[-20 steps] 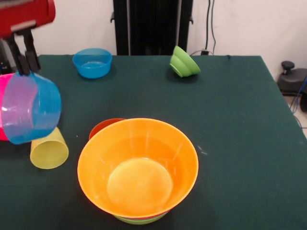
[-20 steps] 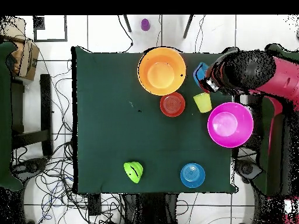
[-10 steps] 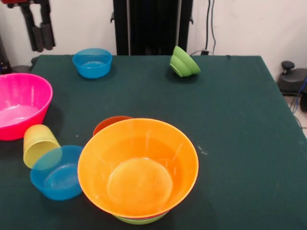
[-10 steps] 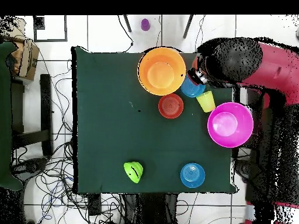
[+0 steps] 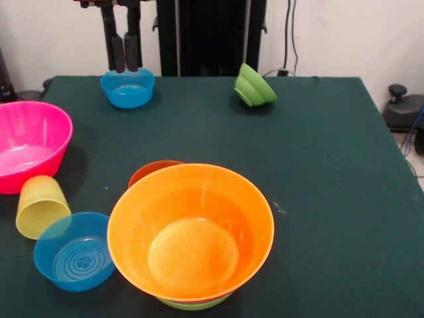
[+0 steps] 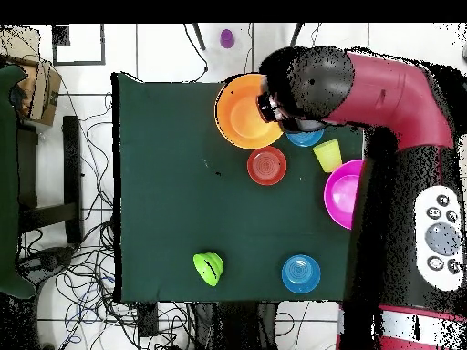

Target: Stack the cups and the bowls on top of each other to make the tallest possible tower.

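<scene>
Hand (image 5: pixel 124 61) empty, fingers close together with only a slit between, hanging high above the orange bowl's edge. Well toward the camera from the far blue bowl: tower (image 5: pixel 191 232), orange bowl topmost; beside that a second blue bowl (image 5: pixel 73 251), upright, touching the tipped-over cup (image 5: pixel 42 206). Pink bowl (image 5: pixel 26 144) off to the side.
</scene>
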Motion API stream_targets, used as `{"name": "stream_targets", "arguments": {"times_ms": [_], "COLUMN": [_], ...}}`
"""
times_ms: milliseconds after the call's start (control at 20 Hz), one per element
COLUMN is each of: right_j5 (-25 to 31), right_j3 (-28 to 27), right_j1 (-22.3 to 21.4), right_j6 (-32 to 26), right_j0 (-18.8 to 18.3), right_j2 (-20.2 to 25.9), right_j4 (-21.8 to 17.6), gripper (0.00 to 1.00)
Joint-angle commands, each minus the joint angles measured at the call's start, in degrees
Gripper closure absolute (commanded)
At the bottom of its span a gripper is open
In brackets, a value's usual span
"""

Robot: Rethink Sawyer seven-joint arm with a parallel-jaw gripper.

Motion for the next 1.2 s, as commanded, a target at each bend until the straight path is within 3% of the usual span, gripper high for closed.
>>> {"name": "stream_targets", "arguments": {"times_ms": [50, 300, 600, 1200], "right_j5": [-1.47, -3.74, -7.05, -8.51], "right_j3": [3.67, 5.77, 8.49, 5.82], "right_j1": [4.38, 4.94, 6.29, 9.48], "right_j6": [8.18, 9.9, 6.58, 5.57], "right_j0": [-0.39, -3.09, -7.54, -7.31], "right_j2": [-2.57, -0.23, 2.55, 0.67], "right_j4": [-1.32, 1.33, 4.76, 0.72], "gripper": [1.0, 1.0, 1.0, 1.0]}}
